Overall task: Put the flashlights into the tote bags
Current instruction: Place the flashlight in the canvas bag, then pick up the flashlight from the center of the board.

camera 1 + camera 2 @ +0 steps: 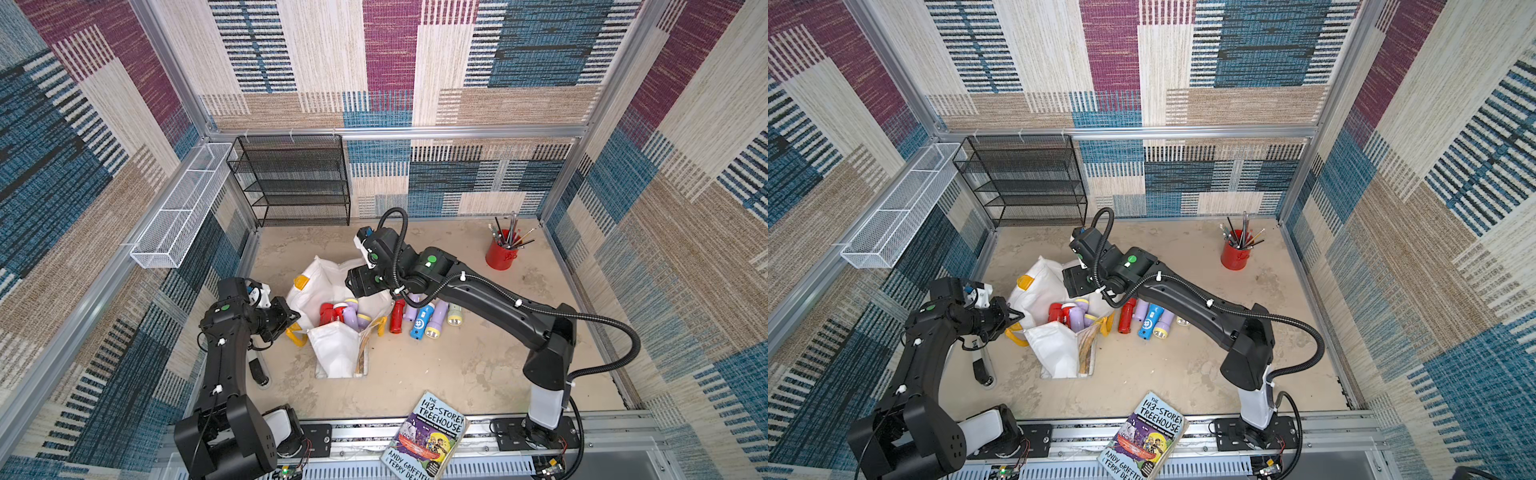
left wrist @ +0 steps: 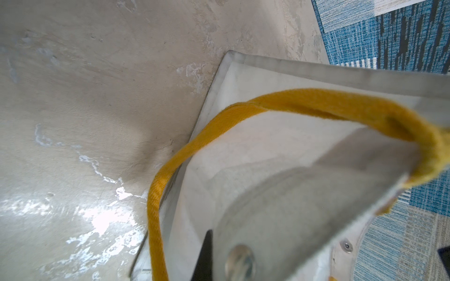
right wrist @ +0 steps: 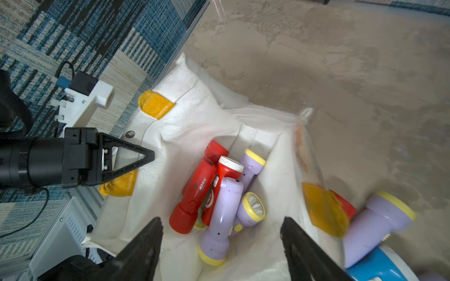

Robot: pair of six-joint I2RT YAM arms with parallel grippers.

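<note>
The left gripper (image 3: 149, 157) clenches the tote bag (image 3: 194, 116) at its rim; the right gripper (image 3: 222, 226) hangs spread, empty, above; red and lilac flashlights (image 3: 194, 192) lie inside.

The white, yellow-handled tote bag (image 1: 334, 353) stands open on the floor, its mouth slumped wide, with several red and lilac flashlights (image 3: 222, 202) piled inside. Just beside it more lie in a row on the floor: a red flashlight (image 1: 397, 318), lilac ones, a blue flashlight (image 1: 419, 327) and a pale green flashlight (image 1: 454, 314).
</note>
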